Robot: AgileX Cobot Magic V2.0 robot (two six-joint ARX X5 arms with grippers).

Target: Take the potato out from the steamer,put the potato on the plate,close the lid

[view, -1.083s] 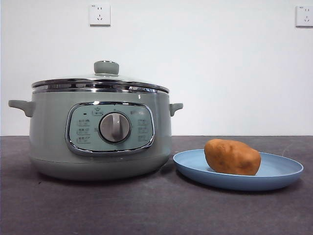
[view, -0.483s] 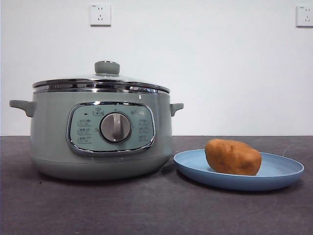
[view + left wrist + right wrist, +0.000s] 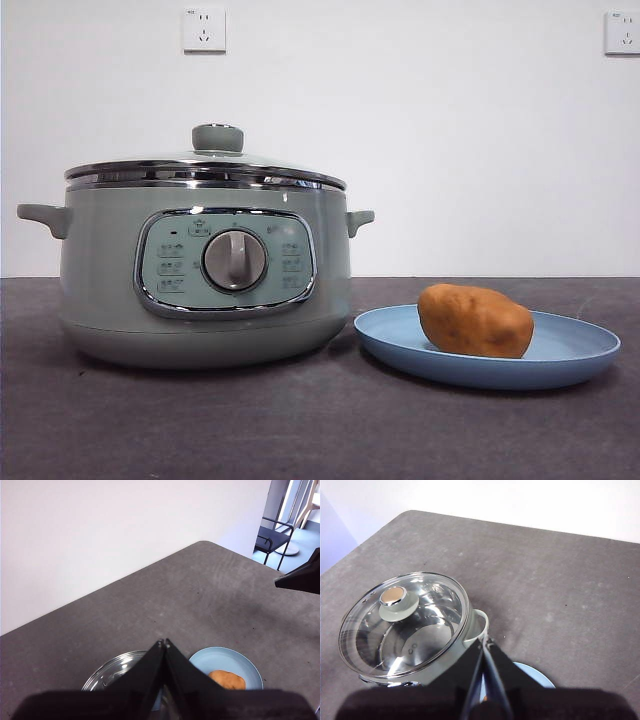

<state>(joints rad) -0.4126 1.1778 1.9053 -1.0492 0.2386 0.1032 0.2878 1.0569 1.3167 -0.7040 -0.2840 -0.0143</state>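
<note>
I'm seeing the potato (image 3: 475,320) lying on the plate (image 3: 575,350), long axis sideways across my front view, beside the steamer (image 3: 100,270), lid (image 3: 217,160) on. Panel writing is unreadable. The left gripper (image 3: 163,642) and right gripper (image 3: 486,641) are hanging closed, holding nothing.

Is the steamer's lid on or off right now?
On. The lid sits level on the steamer, steel rim seated all round; the right wrist view agrees.
</note>
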